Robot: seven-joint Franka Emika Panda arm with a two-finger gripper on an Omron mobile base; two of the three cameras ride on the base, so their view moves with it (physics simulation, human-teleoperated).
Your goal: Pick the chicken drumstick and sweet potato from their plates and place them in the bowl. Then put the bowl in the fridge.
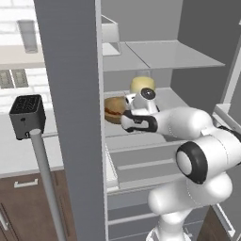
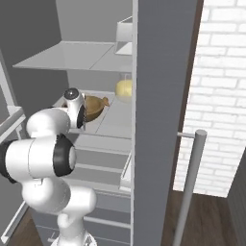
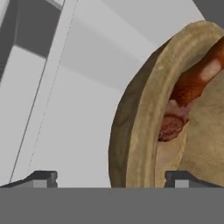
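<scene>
The light-brown wooden bowl stands on a glass shelf inside the open fridge. Inside it lies the reddish-brown chicken drumstick. My gripper is right at the bowl's near side, open wide. One fingertip is outside the bowl's wall and the other over its inside, and neither presses on the wall. The plates are out of view.
A pale yellow round item sits behind the bowl on the same shelf. The grey fridge door with its bar handle stands close on the left. A black toaster is on the counter beyond. Drawers lie below the shelf.
</scene>
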